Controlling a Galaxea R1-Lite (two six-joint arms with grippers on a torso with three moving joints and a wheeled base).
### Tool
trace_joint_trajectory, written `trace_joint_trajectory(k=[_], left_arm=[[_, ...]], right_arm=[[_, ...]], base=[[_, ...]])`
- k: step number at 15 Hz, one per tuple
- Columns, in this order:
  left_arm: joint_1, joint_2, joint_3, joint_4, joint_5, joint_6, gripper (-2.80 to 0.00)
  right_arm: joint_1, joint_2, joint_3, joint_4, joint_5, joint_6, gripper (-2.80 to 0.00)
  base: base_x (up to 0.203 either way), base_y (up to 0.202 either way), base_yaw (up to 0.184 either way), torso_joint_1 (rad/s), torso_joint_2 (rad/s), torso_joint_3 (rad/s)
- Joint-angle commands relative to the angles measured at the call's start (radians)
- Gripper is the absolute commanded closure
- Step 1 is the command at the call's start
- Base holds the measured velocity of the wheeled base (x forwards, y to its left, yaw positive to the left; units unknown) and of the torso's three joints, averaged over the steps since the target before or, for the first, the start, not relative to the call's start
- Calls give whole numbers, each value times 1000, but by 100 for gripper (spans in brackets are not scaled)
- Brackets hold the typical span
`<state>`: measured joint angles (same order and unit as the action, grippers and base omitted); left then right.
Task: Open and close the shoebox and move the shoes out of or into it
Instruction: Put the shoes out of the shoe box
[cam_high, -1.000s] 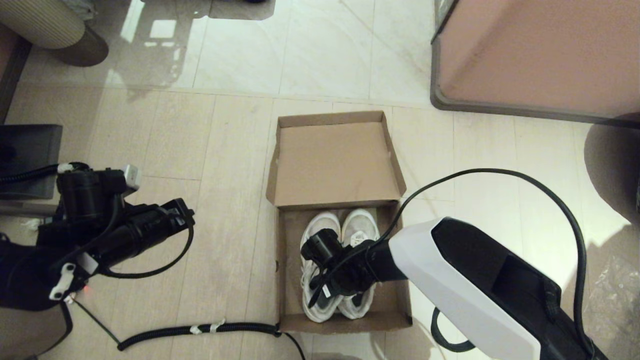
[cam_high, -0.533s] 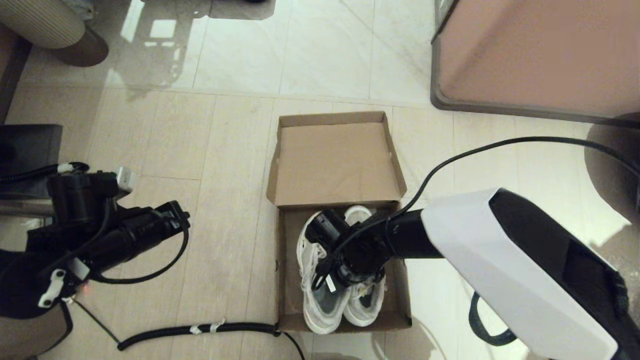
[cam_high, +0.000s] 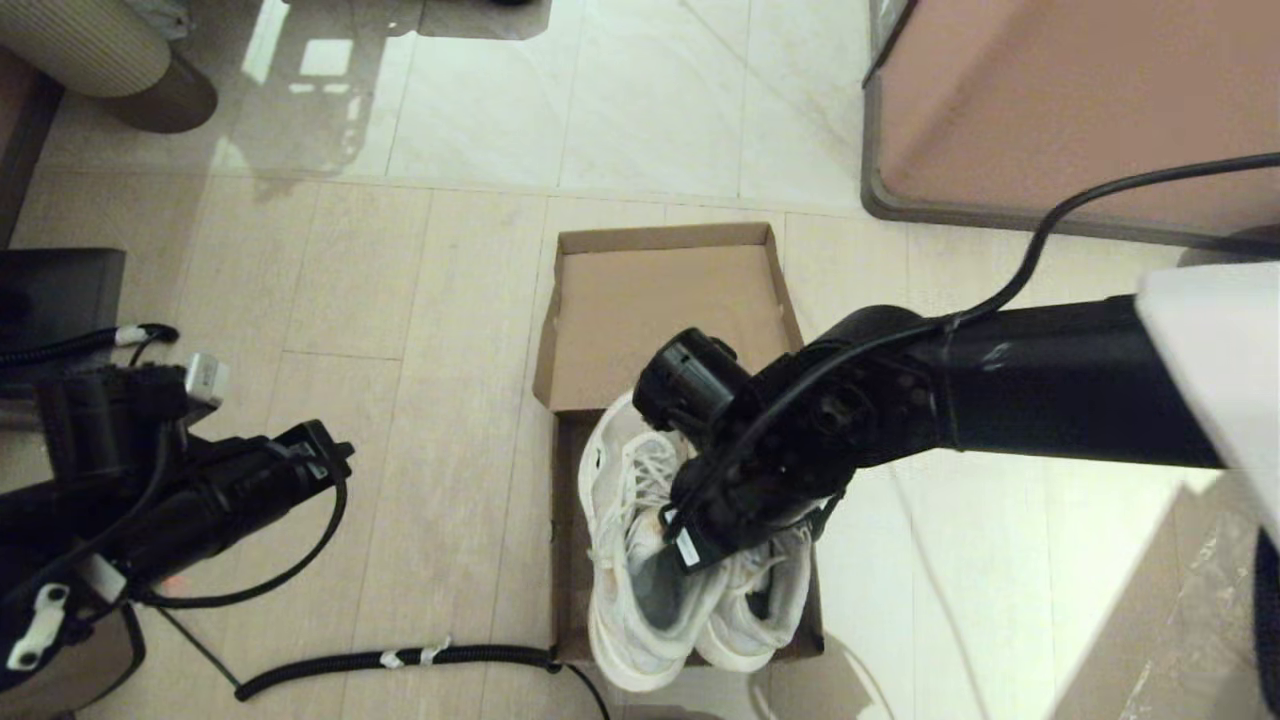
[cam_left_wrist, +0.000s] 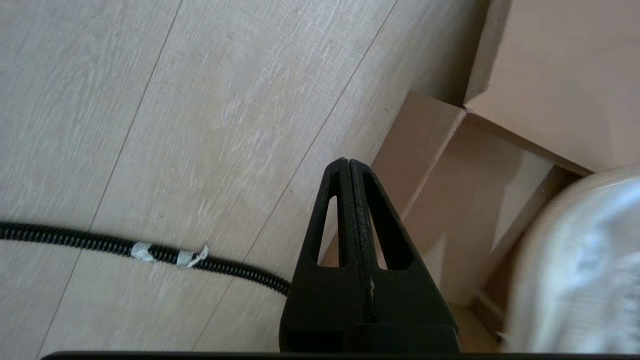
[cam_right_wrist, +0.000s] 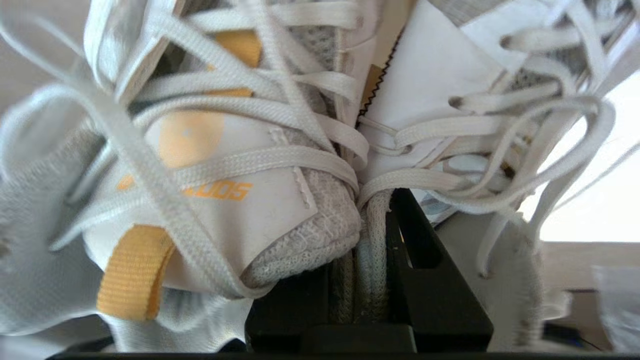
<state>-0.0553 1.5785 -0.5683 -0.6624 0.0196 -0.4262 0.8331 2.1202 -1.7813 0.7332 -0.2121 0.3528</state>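
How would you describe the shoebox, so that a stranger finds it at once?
On the pale floor, below the large pinkish-brown block, lies the shoebox. It is plain brown cardboard with its lid open. Alone here, it has white shoes over it, pinched by the right gripper.

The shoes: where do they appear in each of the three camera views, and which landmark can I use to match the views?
Head view: the shoes hang low in the middle, over the open shoebox, held by the right gripper.
Left wrist view: only a blurred white edge of one shoe, at the right border.
Right wrist view: they fill the picture, inner collars pinched together.
Shared landmark: the shoebox, seen in the head and left wrist views; the right wrist view does not clearly show it.
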Motion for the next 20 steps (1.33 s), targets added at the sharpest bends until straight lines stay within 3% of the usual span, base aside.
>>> trace_joint_trajectory(k=[1, 4, 7, 10, 16, 20], left_arm=[[0, -58, 32, -1, 1, -2, 0], [36, -87, 108, -7, 1, -3, 0], [45, -116, 112, -5, 1, -2, 0], [46, -121, 114, -5, 0, -2, 0], [46, -115, 114, -5, 0, -2, 0], [50, -117, 117, -5, 2, -3, 0]], right_arm=[[23, -145, 14, 4, 5, 35, 0], [11, -250, 8, 3, 11, 47, 0], [-109, -293, 9, 4, -99, 59, 0], [-222, -306, -2, 5, -123, 223, 0], [-473, -290, -19, 5, -123, 425, 0], [-599, -263, -38, 3, -126, 387, 0]], base=[[0, 0, 0, 0, 0, 0], [0, 0, 0, 0, 0, 0], [0, 0, 0, 0, 0, 0], [0, 0, 0, 0, 0, 0], [0, 0, 0, 0, 0, 0], [0, 0, 0, 0, 0, 0]])
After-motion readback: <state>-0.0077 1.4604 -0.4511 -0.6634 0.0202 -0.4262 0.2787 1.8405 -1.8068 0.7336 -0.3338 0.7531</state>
